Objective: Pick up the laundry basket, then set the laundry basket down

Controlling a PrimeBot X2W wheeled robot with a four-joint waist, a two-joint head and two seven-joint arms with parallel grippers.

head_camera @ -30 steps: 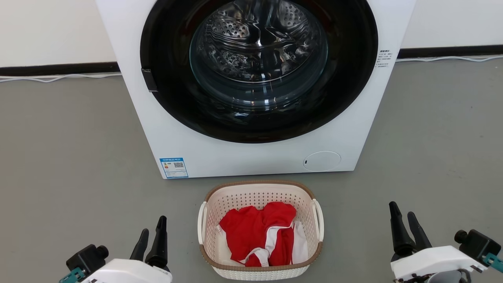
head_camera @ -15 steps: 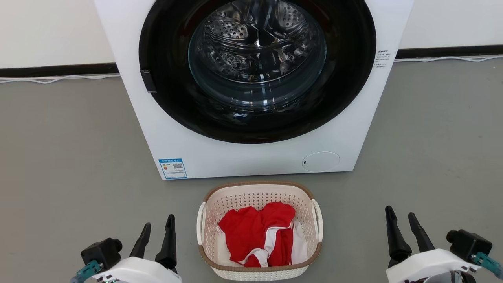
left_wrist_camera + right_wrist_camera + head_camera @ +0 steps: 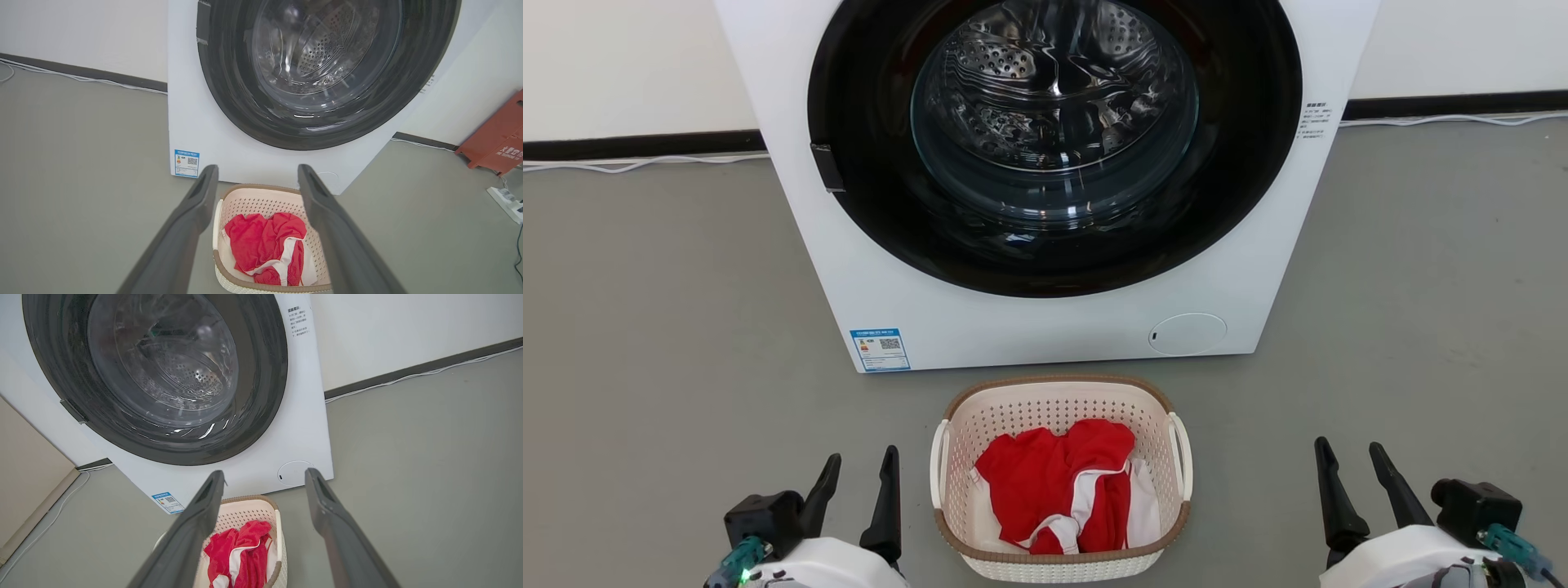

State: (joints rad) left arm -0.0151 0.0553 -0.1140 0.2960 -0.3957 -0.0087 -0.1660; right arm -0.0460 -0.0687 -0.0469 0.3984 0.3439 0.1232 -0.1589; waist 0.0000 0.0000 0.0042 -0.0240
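Laundry basket (image 3: 1058, 381) on floor (image 3: 645, 327), back rim just short of washer (image 3: 1013, 327) front; red-and-white garment (image 3: 1054, 482) inside. Bare floor open on both basket sides. My left gripper (image 3: 863, 457) near left loop handle (image 3: 936, 465), not touching; jaws apart, empty. My right gripper (image 3: 1347, 447) farther off on right; jaws apart, empty. White cable (image 3: 621, 163) along wall base, well clear.

You'll find the laundry basket (image 3: 1054, 407) standing upright on the grey floor (image 3: 670, 327), just in front of the washing machine (image 3: 1045, 327). It has cream perforated walls, a brown woven-look rim, a white loop handle on each side, and red-and-white clothing (image 3: 1054, 482) heaped inside.
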